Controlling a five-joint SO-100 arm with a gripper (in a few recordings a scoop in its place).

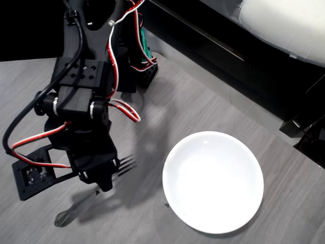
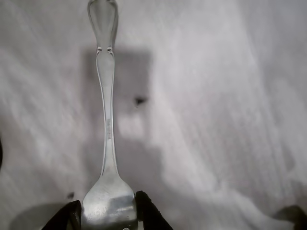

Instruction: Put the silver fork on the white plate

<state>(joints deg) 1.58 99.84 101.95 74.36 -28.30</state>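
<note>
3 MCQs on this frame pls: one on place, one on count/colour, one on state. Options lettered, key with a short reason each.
1. Where is the silver fork relative to the white plate in the overhead view?
A. On the plate
B. Left of the plate, apart from it
C. Right of the plate

2. How many plates are on the table?
A. One
B. Two
C. Three

3. What is the gripper doing?
A. Open above the plate
B. Closed on nothing
C. Flanking the fork near its head

Key: 1 B, bare table shows between fork and plate. 2 A, a single white round plate. 3 C, the wrist view shows a finger on each side of the fork's neck.
</note>
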